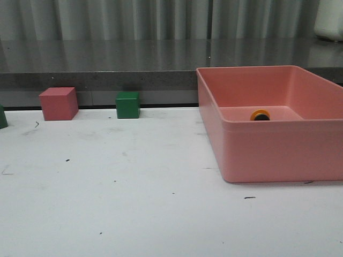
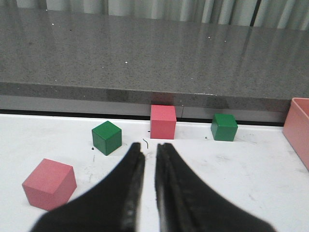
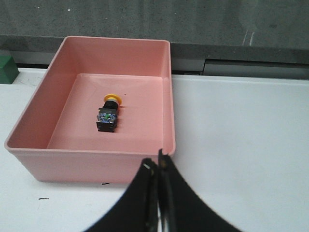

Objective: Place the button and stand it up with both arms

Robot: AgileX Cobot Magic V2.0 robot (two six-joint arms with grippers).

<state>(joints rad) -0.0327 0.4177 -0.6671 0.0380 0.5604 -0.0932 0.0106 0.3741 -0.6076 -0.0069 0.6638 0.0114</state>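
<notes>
We find the button (image 3: 108,113) lying on its side on the floor of the pink bin (image 3: 164,87), roughly mid-floor, yellow cap toward the bin's far wall, so by our reading it must come out of the bin before we can stand it on the counter (image 1: 134,203). Our right hand (image 3: 158,166) hovers just outside the bin's near wall, fingers nearly pressed together and holding nothing. Our left hand (image 2: 149,154) sits well away from the bin, over bare counter facing the pink cube (image 2: 162,121) and green cube (image 2: 224,127), with only a narrow slit between its fingers, also empty.
</notes>
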